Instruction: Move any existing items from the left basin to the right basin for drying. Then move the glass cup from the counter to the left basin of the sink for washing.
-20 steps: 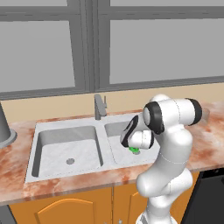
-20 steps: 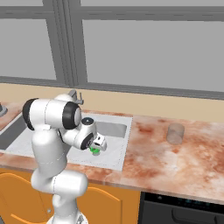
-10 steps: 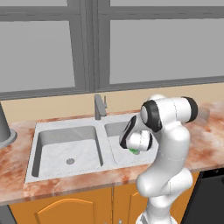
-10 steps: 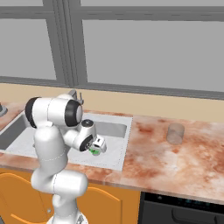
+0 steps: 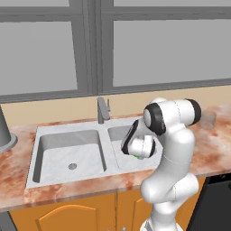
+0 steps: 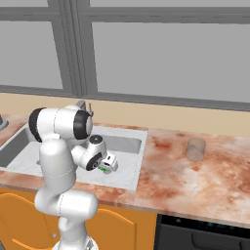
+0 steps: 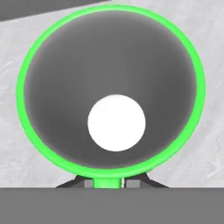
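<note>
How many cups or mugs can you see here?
2. A green mug is at the gripper over the right basin; a glass cup stands on the counter. The arm may hide others.

The green mug (image 5: 136,156) shows as a sliver behind the wrist, inside the right basin (image 5: 118,135). The grey canister (image 5: 4,131), beside the left basin (image 5: 67,151), is cut by the frame edge.

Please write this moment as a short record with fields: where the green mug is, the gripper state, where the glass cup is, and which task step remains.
green mug: held low in the right basin, opening toward the hand camera
gripper: fingers on either side of the mug's handle
left basin: no items in it
glass cup: on the counter, right of the sink
remaining: release mug, then carry glass cup to left basin
</note>
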{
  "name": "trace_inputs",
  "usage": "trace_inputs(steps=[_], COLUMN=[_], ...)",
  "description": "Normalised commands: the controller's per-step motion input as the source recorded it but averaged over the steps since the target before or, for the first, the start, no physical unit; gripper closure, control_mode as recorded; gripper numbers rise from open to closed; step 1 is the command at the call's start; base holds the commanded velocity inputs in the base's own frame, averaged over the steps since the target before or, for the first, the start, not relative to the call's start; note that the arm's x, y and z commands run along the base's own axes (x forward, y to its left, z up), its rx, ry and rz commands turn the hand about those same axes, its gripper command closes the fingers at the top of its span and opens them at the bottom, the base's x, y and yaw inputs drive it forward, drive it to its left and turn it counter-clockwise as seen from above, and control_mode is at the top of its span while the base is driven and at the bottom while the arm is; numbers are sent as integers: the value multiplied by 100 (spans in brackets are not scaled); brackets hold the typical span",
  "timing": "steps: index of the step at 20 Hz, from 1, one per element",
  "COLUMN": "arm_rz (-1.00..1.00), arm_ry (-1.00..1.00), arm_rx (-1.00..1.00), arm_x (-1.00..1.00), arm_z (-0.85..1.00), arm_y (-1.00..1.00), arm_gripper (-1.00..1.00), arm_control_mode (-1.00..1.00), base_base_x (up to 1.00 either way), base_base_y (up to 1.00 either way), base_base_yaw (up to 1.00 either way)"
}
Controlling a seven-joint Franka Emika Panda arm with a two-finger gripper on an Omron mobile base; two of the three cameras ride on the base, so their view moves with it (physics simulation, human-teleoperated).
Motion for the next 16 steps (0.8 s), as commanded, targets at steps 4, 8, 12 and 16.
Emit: trace_inputs(steps=[4,8,12,16], arm_rz=[0,0,0,0], arm_ry=[-8,-6,-3,-1], arm_rx=[0,0,0,0], arm_x=[-10,-7,-9,-11], arm_z=[17,20,24,31], arm_y=[-14,-11,-4,-4], arm_gripper=[-100,-100,-100,-100], arm_control_mode=[-100,-100,-100,-100], base_base_x=[0,0,0,0], base_base_y=[0,0,0,0], base_base_yaw=[0,0,0,0])
